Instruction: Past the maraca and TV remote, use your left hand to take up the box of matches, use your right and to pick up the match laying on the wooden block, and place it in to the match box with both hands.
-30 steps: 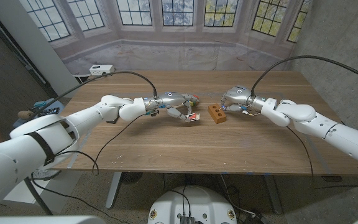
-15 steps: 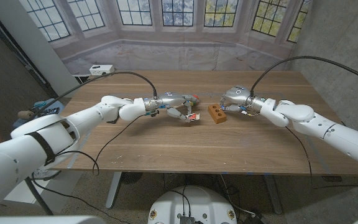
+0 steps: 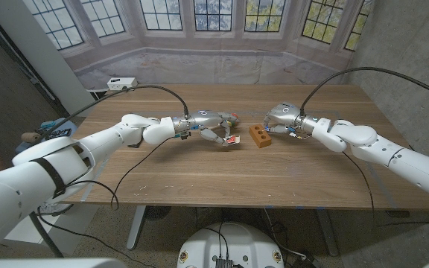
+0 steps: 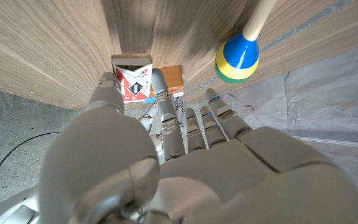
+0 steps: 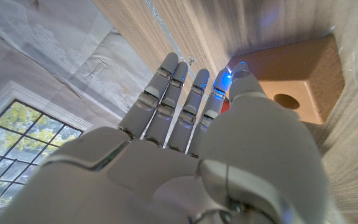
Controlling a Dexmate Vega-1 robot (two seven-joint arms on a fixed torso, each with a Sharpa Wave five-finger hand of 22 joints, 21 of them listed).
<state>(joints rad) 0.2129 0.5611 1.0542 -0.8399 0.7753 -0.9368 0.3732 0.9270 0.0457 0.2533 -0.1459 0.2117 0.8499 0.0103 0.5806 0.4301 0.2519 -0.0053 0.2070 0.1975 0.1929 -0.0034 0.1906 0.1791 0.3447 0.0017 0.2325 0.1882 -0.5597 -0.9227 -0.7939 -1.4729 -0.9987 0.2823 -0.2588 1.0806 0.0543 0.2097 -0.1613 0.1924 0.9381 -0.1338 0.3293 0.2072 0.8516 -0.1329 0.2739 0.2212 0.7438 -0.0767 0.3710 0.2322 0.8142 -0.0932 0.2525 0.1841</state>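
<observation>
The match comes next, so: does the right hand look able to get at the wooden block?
Probably yes. The right hand is right beside the wooden block, with nothing between them; the match itself is too small to make out.

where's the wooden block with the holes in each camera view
Head view: the orange-brown wooden block with round holes sits mid-table, between the two hands, just off the right hand.
Left wrist view: a brown corner of it shows beyond the red-and-white matchbox.
Right wrist view: it lies past the right hand's fingertips, one hole visible.
Shared landmark: the wood-grain table.
</observation>
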